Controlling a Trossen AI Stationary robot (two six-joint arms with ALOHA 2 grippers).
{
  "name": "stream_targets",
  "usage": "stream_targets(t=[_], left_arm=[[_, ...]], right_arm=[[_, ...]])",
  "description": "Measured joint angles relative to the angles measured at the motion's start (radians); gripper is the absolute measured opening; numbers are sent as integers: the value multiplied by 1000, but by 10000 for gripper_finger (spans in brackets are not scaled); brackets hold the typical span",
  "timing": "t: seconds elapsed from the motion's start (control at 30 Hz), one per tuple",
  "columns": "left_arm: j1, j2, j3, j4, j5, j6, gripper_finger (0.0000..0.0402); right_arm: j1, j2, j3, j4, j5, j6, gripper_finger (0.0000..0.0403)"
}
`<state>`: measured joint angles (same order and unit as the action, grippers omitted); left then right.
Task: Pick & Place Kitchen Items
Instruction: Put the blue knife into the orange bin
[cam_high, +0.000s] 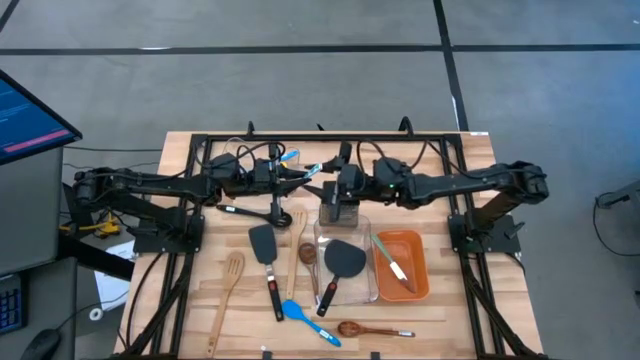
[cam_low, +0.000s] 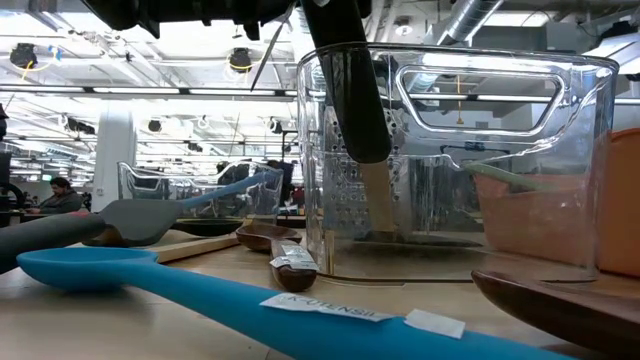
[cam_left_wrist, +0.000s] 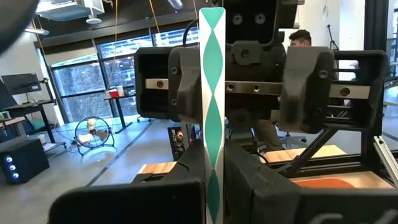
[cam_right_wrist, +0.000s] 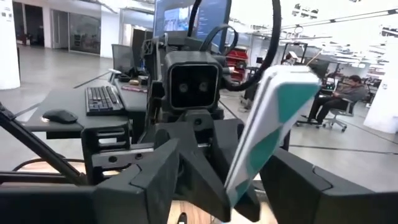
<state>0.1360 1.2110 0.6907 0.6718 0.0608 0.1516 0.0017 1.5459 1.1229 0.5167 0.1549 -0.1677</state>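
**Striped utensil stood upright between two pincers at mid-surface**

Left wrist view: the striped utensil (cam_left_wrist: 212, 93), teal and white, was seen edge-on. Its long axis ran straight up and its far tip pointed at the ceiling. The left pincer (cam_left_wrist: 214, 193) was pressed together on its lower end, pinching it. Facing it was the right pincer (cam_left_wrist: 245, 81), its two fingers spread wide to either side of the blade and not seen touching it.

Right wrist view: the same utensil showed its flat striped face and leaned a little off vertical. It stood in the gap between the right arm's own spread fingers. Its lower end ran down into the left arm's closed fingers opposite. Whether it brushed a right finger, I could not tell.

High view: both arms reached in from the sides and met at the back-centre of the wooden surface (cam_high: 180, 300), just behind the clear container (cam_high: 370, 225). A black turner (cam_high: 345, 258) lay in that container, and an orange tray (cam_high: 420, 285) sat just beside it. A blue spoon (cam_high: 305, 318) lay on the near boards.

Low view: the blue spoon stretched across the foreground, bowl at the left and handle running right. The turner leaned inside the container, handle up.
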Motion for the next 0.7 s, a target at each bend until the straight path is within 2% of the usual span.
stream_targets(t=[0.13, 0.43, 0.7], left_arm=[[0, 0, 0, 0, 0, 0, 8], [-1, 0, 0, 0, 10, 7, 8], [-1, 0, 0, -1, 7, 5, 8]], right_arm=[[-3, -10, 0, -19, 1, 0, 167], [-4, -14, 1, -14, -1, 11, 37], [-4, -14, 1, -21, 0, 16, 36]])
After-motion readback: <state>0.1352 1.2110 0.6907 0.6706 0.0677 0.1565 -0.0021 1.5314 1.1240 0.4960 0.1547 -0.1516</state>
